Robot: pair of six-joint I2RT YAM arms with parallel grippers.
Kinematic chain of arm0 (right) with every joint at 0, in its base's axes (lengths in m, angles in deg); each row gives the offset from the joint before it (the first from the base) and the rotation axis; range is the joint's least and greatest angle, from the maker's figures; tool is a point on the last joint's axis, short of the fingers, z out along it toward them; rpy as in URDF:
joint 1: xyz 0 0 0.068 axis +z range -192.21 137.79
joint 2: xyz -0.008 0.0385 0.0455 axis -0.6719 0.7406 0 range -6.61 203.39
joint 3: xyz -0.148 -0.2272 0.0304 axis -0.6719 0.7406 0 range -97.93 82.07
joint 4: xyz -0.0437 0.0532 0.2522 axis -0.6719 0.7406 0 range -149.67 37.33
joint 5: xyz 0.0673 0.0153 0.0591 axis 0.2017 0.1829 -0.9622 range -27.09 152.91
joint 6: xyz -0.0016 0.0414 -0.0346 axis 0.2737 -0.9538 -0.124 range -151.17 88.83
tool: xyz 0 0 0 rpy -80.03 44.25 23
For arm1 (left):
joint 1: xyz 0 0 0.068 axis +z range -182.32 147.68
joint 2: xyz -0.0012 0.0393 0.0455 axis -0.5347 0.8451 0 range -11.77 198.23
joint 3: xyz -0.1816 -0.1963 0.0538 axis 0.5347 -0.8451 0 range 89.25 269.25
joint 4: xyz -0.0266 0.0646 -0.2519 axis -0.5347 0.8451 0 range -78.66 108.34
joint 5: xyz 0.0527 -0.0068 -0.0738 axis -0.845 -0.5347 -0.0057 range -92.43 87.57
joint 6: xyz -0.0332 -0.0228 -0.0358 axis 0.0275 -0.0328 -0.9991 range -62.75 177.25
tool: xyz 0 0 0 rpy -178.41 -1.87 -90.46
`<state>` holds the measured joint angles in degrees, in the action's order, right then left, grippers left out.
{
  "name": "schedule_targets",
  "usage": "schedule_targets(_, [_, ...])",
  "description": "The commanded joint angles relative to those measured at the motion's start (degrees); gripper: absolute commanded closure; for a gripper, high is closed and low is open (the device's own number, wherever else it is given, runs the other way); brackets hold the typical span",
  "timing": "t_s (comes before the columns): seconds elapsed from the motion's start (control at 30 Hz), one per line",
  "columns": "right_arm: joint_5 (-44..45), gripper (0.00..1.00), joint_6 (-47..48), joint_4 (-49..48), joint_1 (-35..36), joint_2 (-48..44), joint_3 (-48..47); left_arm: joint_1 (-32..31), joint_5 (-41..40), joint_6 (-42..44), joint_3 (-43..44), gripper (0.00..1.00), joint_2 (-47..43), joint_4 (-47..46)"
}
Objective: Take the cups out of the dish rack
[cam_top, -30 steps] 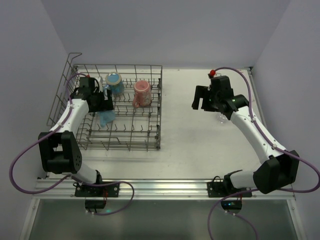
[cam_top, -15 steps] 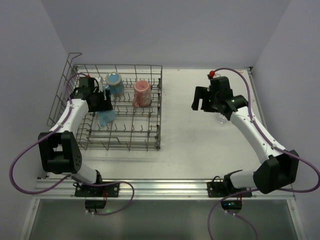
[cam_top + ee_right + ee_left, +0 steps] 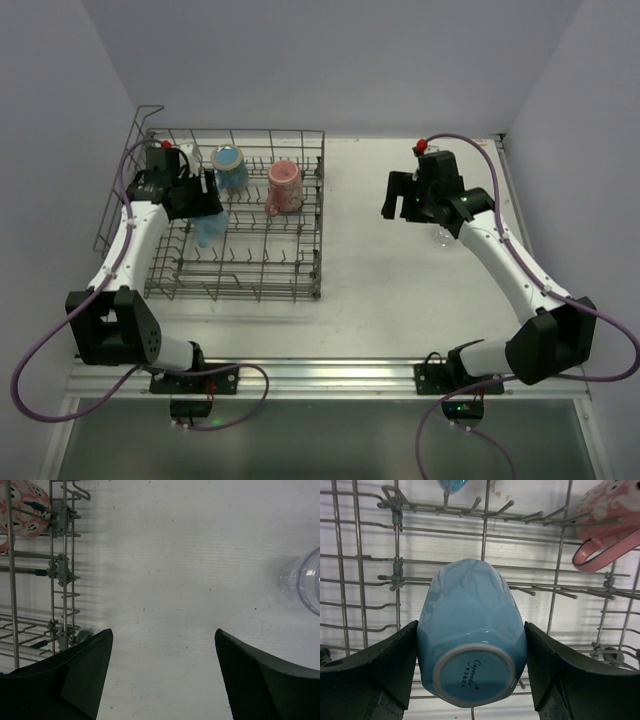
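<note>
The left gripper [image 3: 471,647] had its jaws closed on both flanks of the light blue tumbler [image 3: 472,625], held over the left half of the dish rack [image 3: 262,282]. The lift would probably go best straight up, clear of the tines [image 3: 395,577], before any swing toward the table [image 3: 380,290]. The tumbler was glossy and faceted, with a maker's mark on its pale foot. The right gripper [image 3: 164,672] hung wide open and empty over the table, near a clear glass [image 3: 306,582].
</note>
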<state>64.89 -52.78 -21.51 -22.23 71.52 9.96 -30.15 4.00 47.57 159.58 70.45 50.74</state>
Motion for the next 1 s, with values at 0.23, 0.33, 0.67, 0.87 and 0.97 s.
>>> schedule_targets(0.23, [-1.6, 0.16, -1.2, 0.0, 0.8, 1.2, -4.1, -1.4, 6.0, -2.4, 9.0, 1.00, -7.5, 0.9])
schedule_targets(0.33, [-8.5, 0.17, -2.6, -1.2, 0.8, 1.7, -4.9, -1.5, 10.2, -3.5, 9.5, 1.00, -9.3, -0.5])
schedule_targets(0.67, [-20.5, 0.17, -6.3, -5.7, 0.8, 1.2, -6.1, -1.6, 18.3, -7.0, 10.4, 1.00, -12.4, -4.0])
schedule_targets(0.87, [-29.6, 0.18, -11.6, -16.7, 0.8, -1.4, -0.1, -1.6, 25.2, -13.2, 7.4, 1.00, -16.3, -11.3])
schedule_targets(0.97, [-34.7, 0.20, -17.7, -27.5, 0.8, -3.9, 5.5, -1.6, 29.1, -17.9, 4.7, 1.00, -18.5, -17.7])
